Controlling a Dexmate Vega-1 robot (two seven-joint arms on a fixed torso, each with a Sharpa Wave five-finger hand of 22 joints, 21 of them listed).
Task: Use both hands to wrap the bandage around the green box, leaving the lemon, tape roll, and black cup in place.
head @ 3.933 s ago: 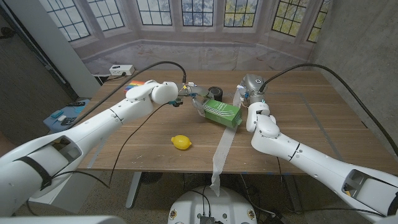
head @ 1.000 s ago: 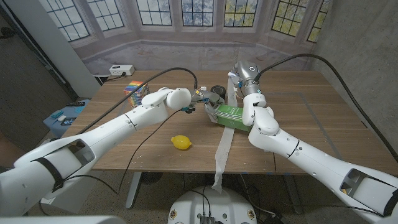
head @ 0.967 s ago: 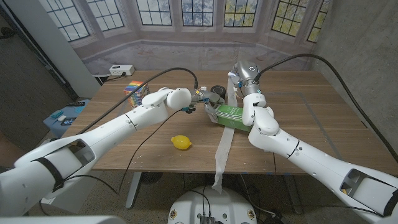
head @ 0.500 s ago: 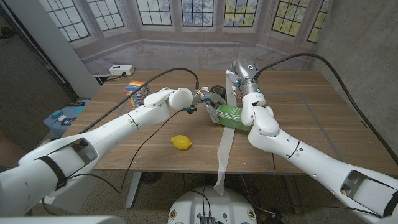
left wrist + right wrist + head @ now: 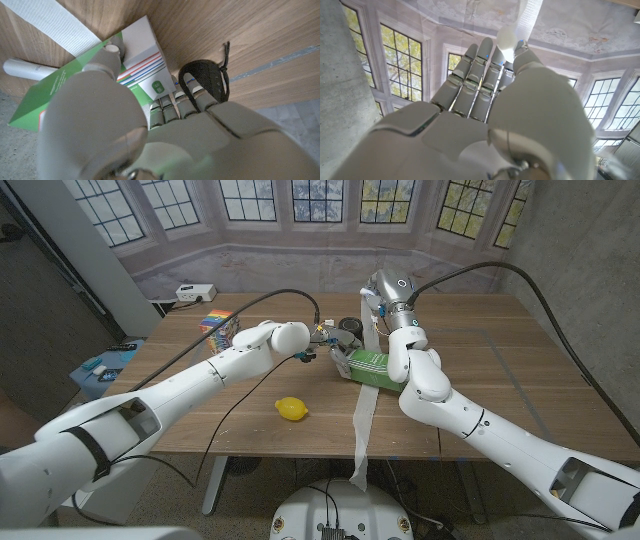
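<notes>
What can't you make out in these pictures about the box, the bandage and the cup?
- Box: its right end, head view, is hidden by the right arm; left wrist view, the left hand covers much of it.
- Bandage: its loose end drops past the table edge, head view; right wrist view, the right hand hides where it is held.
- Cup: partly hidden behind the left hand, head view.
</notes>
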